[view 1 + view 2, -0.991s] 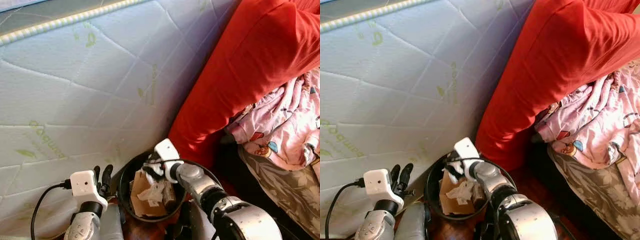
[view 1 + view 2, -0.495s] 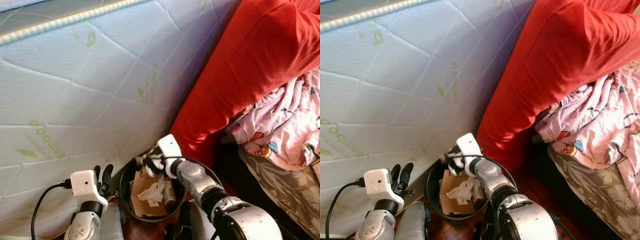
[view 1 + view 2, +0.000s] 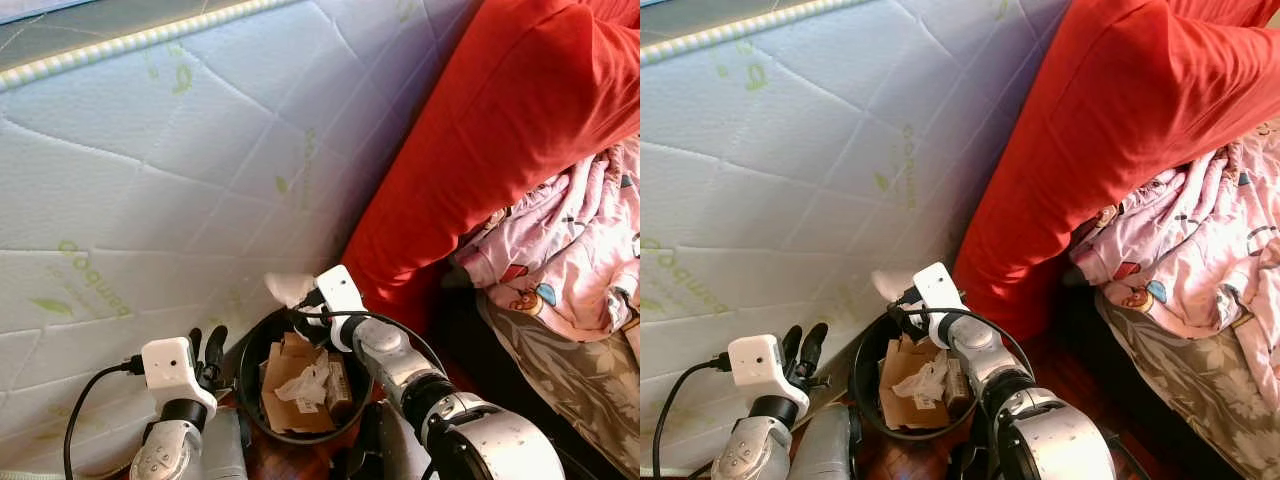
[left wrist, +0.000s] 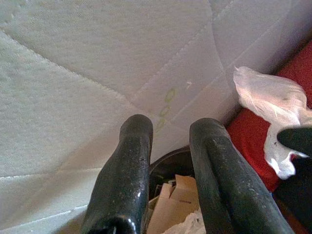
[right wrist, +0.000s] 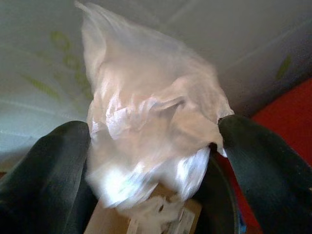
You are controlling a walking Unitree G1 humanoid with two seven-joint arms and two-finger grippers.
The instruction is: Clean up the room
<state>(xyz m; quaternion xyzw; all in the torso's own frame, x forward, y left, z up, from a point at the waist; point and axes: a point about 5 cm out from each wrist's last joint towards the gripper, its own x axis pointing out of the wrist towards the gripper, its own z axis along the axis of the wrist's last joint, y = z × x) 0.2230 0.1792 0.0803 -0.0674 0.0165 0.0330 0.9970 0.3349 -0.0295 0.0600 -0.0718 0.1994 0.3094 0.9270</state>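
My right gripper (image 5: 156, 161) is wide open with a crumpled white tissue (image 5: 146, 122) clinging to a fingertip, raised above the far rim of the black waste bin (image 3: 250, 350), close to the mattress (image 3: 180, 180). Directly below my fingers lie cardboard scraps (image 3: 285, 385) and paper already in the bin. Judged step: disposal of the tissue. Next move calls for lowering it over the bin mouth and letting it drop, so it does not fall behind the rim. One second ago this gripper sat lower, inside the bin; it has since lifted with the tissue. My left gripper (image 4: 168, 161) idles beside the bin, fingers parted, holding nothing.
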